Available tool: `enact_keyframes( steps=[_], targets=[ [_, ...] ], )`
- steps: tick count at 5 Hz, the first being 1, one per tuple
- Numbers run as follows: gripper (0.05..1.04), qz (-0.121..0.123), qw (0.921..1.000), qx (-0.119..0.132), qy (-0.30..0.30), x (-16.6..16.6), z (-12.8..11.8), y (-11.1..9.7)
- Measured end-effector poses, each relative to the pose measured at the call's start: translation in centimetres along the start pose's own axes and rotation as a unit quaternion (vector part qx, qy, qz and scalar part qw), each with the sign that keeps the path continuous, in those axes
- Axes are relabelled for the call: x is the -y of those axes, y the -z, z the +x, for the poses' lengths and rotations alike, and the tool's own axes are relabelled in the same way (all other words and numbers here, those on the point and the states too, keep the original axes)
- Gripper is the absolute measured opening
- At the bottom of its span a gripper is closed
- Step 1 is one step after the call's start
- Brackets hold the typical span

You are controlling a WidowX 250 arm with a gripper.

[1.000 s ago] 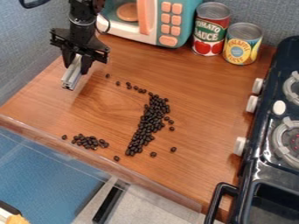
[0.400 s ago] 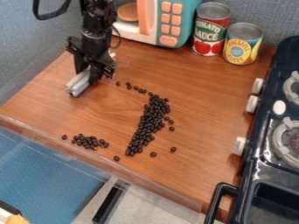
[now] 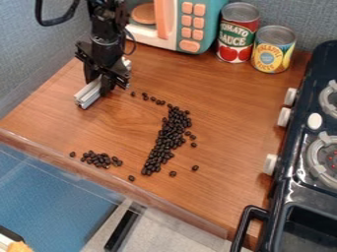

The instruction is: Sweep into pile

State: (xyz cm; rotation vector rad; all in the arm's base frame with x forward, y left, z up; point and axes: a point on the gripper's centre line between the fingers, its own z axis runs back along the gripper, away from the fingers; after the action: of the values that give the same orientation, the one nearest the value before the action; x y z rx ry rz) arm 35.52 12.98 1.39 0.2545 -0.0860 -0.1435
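At the far left, a wooden table begins, and a blue-grey wall stands behind it. Near the front edge of the table, toward the left, lies a small heap of dark beans, with one bean just beside its left end. Above this heap, at the upper left, the black gripper hangs down, and its two fingers are closed upon a pale metal bar. The bar is slanted, and its near end points to the lower left; if it touches the table, I cannot tell. Next, behind the gripper and to its right, there is a toy oven, teal and white with orange buttons. Between the small heap and the long heap is a single bean, close to the front edge. The long heap is in the middle of the table, and from its top a thin line of beans goes to the upper left. Two loose beans lie to the right of its lower end. At the back stand a red can and, just beside it, a yellow can, both upright. At the far right is a black stove with white knobs.
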Motion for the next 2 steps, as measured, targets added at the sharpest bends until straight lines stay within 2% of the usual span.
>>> enact_keyframes(
  steps=[1, 2],
  targets=[
    [0.384, 0.003, 1.0000, 0.005, 0.005, 0.37, -0.23, 0.18],
    [0.384, -0.006, 0.9999, 0.009, 0.010, 1.04, -0.43, 0.03]
  ],
)
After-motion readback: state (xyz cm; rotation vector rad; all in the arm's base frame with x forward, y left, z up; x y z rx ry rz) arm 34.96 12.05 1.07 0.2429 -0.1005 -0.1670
